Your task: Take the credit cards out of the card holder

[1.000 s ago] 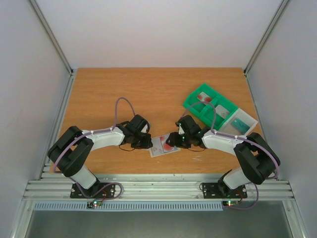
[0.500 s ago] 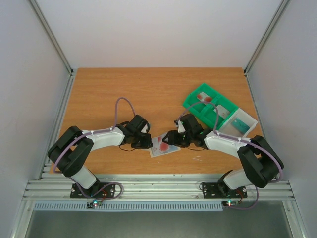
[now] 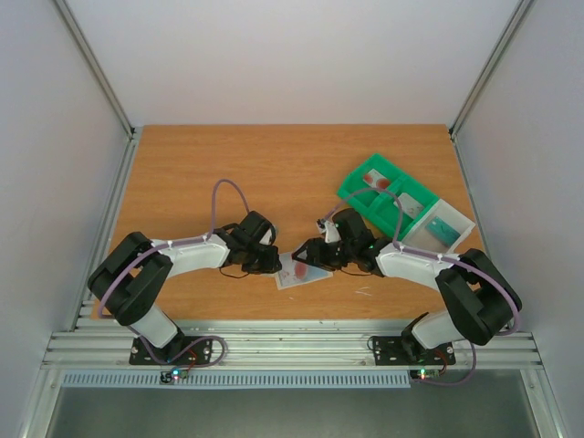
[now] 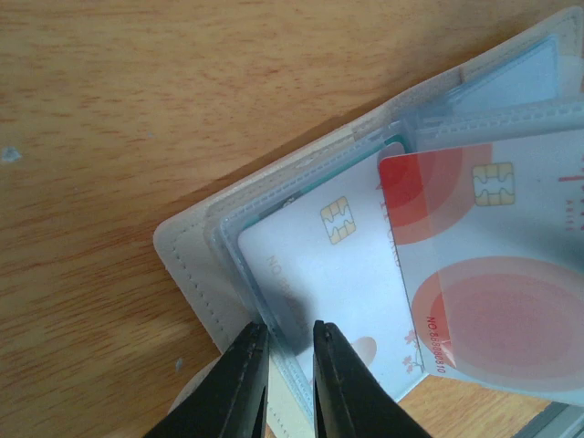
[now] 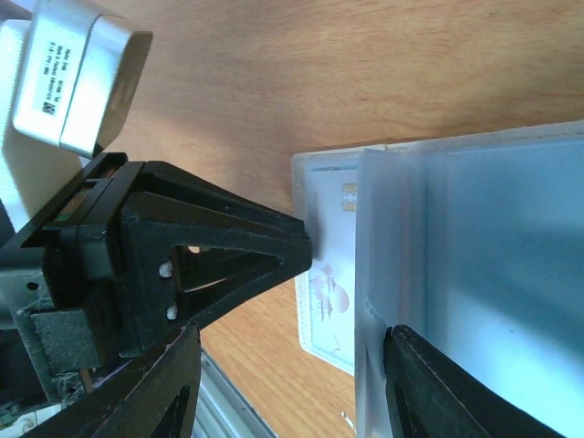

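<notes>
The card holder (image 4: pixel 187 255) lies open on the table, pale beige with clear sleeves; it also shows in the top view (image 3: pixel 308 276). A red-and-white card (image 4: pixel 497 274) and a pale blue-grey card (image 4: pixel 319 274) lie on it, chips up. My left gripper (image 4: pixel 290 330) is shut on the holder's near sleeve edge; in the top view it sits at the holder's left end (image 3: pixel 271 263). My right gripper (image 5: pixel 294 336) is open wide just over the holder (image 5: pixel 324 182), facing the left gripper's fingers (image 5: pixel 228 246). A clear sleeve (image 5: pixel 401 237) stands in front of its right finger.
A bright green compartment tray (image 3: pixel 358 199) with reddish cards stands at the right rear. A white tray (image 3: pixel 461 219) holding a teal card (image 3: pixel 444 229) adjoins it. The table's front edge and metal rail lie just in front of the holder.
My right gripper has moved left over the card holder, closer to the left gripper. The left arm and the holder have not moved.
</notes>
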You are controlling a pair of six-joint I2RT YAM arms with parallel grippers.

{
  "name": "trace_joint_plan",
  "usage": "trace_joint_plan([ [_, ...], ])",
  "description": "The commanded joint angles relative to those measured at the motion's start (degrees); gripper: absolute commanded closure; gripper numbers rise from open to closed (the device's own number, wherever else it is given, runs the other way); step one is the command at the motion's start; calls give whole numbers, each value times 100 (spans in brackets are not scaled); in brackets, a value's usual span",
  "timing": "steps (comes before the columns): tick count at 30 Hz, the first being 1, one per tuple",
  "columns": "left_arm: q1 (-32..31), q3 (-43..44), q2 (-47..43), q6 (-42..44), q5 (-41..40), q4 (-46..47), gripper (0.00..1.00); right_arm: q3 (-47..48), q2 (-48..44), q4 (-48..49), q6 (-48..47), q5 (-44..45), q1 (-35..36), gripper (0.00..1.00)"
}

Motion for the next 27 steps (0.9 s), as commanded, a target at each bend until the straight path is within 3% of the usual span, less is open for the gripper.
trace_joint_plan([
  [1,-11,-66,26,40,-39,239,85,-16,22,324,110,-234,-20,43],
  [17,-11,10,-842,-280,-285,-286,76,-148,178,634,314,-400,-23,44],
  [22,-13,11,-997,-458,-604,-592,75,269,-13,-851,-300,381,-38,52],
  [27,-12,-81,-1049,-502,-434,-273,71,542,-60,-1765,-808,1285,-108,56],
])
